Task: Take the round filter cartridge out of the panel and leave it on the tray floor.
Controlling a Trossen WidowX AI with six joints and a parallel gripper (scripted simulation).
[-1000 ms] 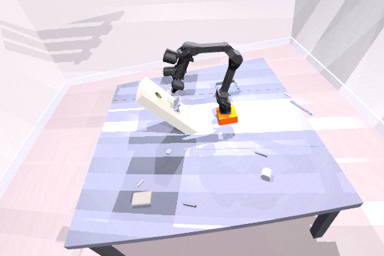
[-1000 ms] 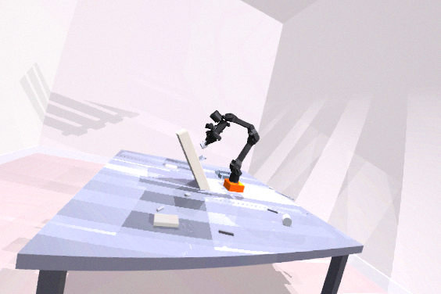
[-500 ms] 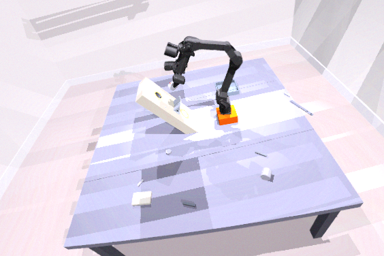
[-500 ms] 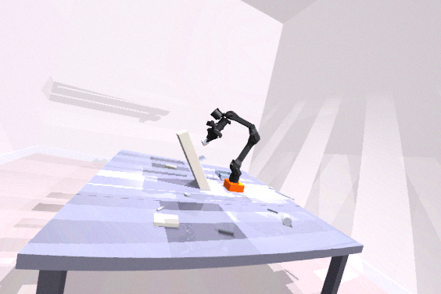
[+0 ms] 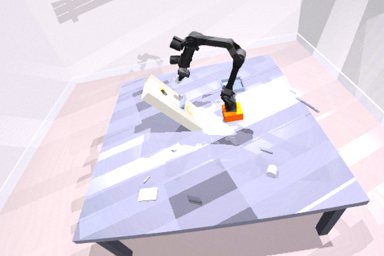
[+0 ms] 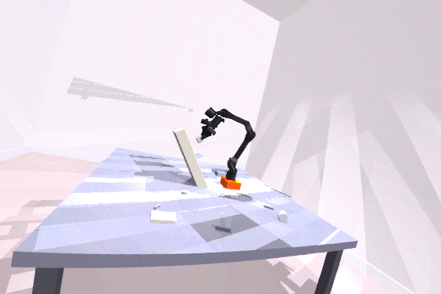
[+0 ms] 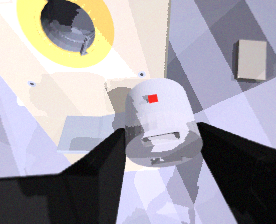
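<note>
cartridge (image 5: 177, 79) (image 6: 198, 140) (image 7: 157, 112): one, round, pale grey-white, a short cylinder with a smooth curved side. small red square on the side, towards 12 o'clock in the wrist view. wider, glassy-looking rim at the end towards 6 o'clock; a narrow slot shows there, with a second dark mark below it, too broken up to read surely.

claw (image 5: 180, 78) (image 6: 201, 138) (image 7: 160, 131): one, black, clamped on the cartridge, a finger at its 8 o'clock and another at its 4 o'clock in the wrist view.

location of cartridge: out of the panel (image 5: 170, 106) (image 6: 189, 158) (image 7: 50, 95), raised above the table (image 5: 163, 219) (image 6: 117, 236) (image 7: 230, 125), not in the tray (image 5: 223, 84) (image 6: 220, 173). from above, the tray lies at its 3 o'clock, the orange base (image 5: 233, 117) (image 6: 231, 185) at its 4.

wrist view only: the red square and the slot. also the inside of the round hole, with a notch, its broad yellow ring (image 7: 107, 27) at 11 o'clock of the cartridge.

top view only: a second, thinner yellow ring (image 5: 193, 113), towards the panel's 4 o'clock end.

exterior view: the panel edge-on, leaning, its top towards 11 o'clock; its face and rings are turned out of sight.
</note>
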